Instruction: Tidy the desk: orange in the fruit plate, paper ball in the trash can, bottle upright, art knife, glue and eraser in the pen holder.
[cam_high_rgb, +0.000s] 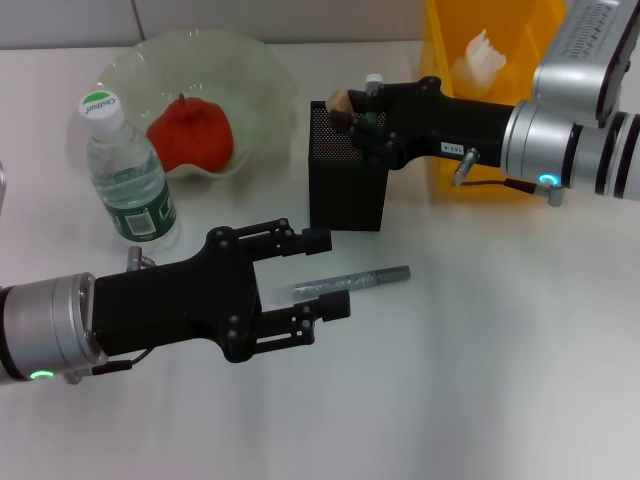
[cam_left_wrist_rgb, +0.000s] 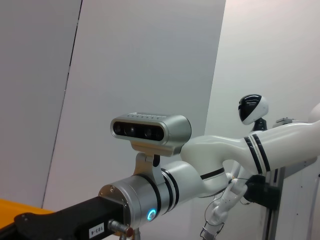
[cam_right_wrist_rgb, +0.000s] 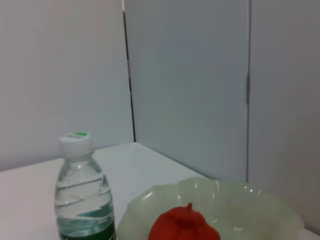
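Right claw (cam_high_rgb: 345, 118) over pen holder (cam_high_rgb: 345, 190)

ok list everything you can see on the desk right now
fruit plate: one, pale green, far left of the desk
orange: one, red-orange, in the fruit plate
bottle: one, clear with green label, upright by the plate
pen holder: one, black mesh, mid desk
art knife: one, grey, lying in front of the pen holder
trash can: one, yellow, far right, white paper inside
left end effector: open, over the art knife
right end effector: above the pen holder
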